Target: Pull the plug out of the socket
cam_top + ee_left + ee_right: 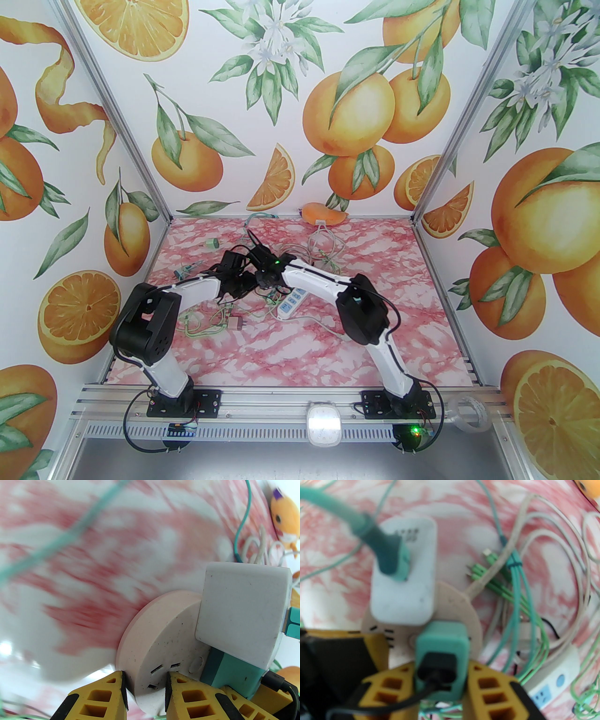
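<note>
Both grips look set, so the step in hand is the pull itself. The left gripper [144,679] is clamped on the near rim of the round socket [164,632], one finger on each face of the disc. The right gripper [441,667] is closed on the teal plug [440,644], a finger on each of its flanks. The plug sits seated in the socket face directly ahead of the right fingertips, with a black lead running out of its back between the fingers.

A white adapter [241,616] is plugged in just beyond the teal one, touching it. The next move probably calls for the right gripper to draw straight back along the plug's pins while the left holds the socket firm. Any sideways twist could jam the pins or drag the adapter.

From above, both arms reach forward and bend inward, wrists meeting over the middle of the bench [281,356].
</note>
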{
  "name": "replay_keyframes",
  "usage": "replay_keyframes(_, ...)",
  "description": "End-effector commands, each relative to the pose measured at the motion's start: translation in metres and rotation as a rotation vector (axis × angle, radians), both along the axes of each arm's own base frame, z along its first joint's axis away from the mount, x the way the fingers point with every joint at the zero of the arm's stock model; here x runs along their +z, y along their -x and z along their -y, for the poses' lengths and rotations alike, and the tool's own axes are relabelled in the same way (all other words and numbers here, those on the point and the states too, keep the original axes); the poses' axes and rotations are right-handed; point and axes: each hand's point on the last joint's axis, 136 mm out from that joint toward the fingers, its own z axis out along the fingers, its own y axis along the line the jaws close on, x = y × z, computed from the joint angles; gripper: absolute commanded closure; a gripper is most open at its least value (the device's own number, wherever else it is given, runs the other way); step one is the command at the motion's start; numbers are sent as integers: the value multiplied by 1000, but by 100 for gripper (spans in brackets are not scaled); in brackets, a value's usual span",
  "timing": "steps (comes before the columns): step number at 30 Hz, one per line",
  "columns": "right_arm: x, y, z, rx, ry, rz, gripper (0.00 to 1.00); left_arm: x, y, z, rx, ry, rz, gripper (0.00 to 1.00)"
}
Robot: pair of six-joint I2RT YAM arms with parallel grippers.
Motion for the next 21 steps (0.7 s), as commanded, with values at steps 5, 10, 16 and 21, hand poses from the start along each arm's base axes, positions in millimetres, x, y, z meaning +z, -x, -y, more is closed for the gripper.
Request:
replay_keyframes(5,-4,28,-1,64,-108,-96,69,-46,64,50,-118,-15,-253,73)
replay_keyframes(10,-15,37,-13,70,-103,-118,68,-52,67,52,-113,7,-262,73)
replay_keyframes(16,-3,37,-43,88,-251,-142,69,-54,70,49,-112,-12,-270,73)
replay_keyframes(21,3,20,-12,-20,-376,-177,69,-56,72,45,-104,-26,-278,74)
